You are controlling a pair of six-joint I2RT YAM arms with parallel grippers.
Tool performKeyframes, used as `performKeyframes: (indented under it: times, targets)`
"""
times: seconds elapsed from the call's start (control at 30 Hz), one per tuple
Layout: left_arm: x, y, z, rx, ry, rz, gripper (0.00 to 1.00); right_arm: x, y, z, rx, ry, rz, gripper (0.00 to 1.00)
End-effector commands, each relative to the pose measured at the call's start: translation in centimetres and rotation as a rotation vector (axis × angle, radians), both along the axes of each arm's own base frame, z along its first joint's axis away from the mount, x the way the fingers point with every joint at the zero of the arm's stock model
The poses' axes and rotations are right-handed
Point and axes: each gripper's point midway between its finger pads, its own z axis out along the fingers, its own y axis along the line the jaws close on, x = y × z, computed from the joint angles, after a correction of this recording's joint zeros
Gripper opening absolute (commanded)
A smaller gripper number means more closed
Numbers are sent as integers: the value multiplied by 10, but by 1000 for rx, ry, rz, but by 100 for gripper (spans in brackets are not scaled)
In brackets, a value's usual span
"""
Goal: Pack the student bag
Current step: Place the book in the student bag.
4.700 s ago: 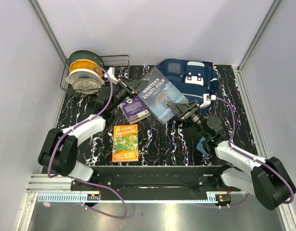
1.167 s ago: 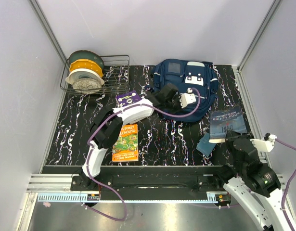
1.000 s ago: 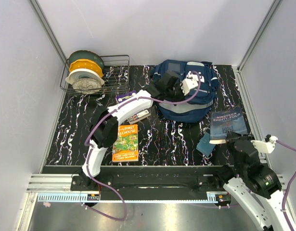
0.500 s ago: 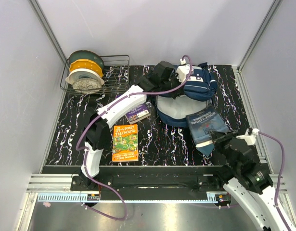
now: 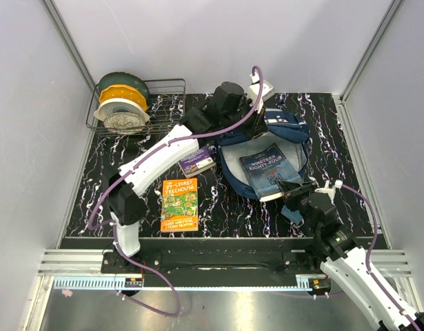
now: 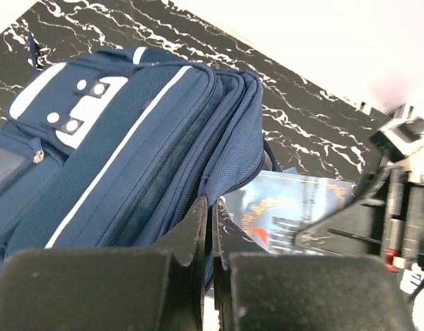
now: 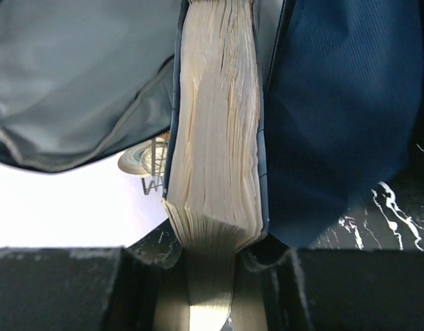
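1. Right hand (image 7: 210, 256) is clamped on the near edge of the Nineteen Eighty-Four paperback (image 5: 267, 167).
2. Just beyond it, the book's far end lies over the open, pale-lined mouth of the student bag (image 5: 234, 165).
3. Left hand (image 6: 212, 217) is pinched shut on the bag's raised rim.

bags: 1, the student bag (image 5: 286, 126), navy w/ white stripes
books: 3 were there – dk-blue book (image 5: 267, 169), orange book (image 5: 180, 204), sm. purple book (image 5: 197, 161)
pouches: 1, teal pouch (image 5: 287, 209)
wire baskets: 1, wire basket (image 5: 169, 92)
dishes in it: 4 – green dish (image 5: 122, 81), yellow dish (image 5: 122, 94), white dish, patterned cream dish
grippers: 2 – left gripper (image 6: 212, 224), right gripper (image 7: 210, 265)
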Motion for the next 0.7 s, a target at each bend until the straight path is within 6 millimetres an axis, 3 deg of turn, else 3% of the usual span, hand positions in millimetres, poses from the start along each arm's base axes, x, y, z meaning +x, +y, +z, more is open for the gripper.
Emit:
performKeyframes:
  times: [0.0,0.27,0.47,0.67]
  targets:
    - [-18,7,96,-222,-118,15,0,17,2,84,261,-272,-52,0]
    - [-34,6,97,-262,-100,9,0,46,-10,71,292,-213,-210,0]
    - [-48,1,110,-311,-114,-1,0,75,3,54,320,-119,-252,0]
    - [-53,8,115,-274,-174,23,0,102,4,73,318,-230,-303,0]
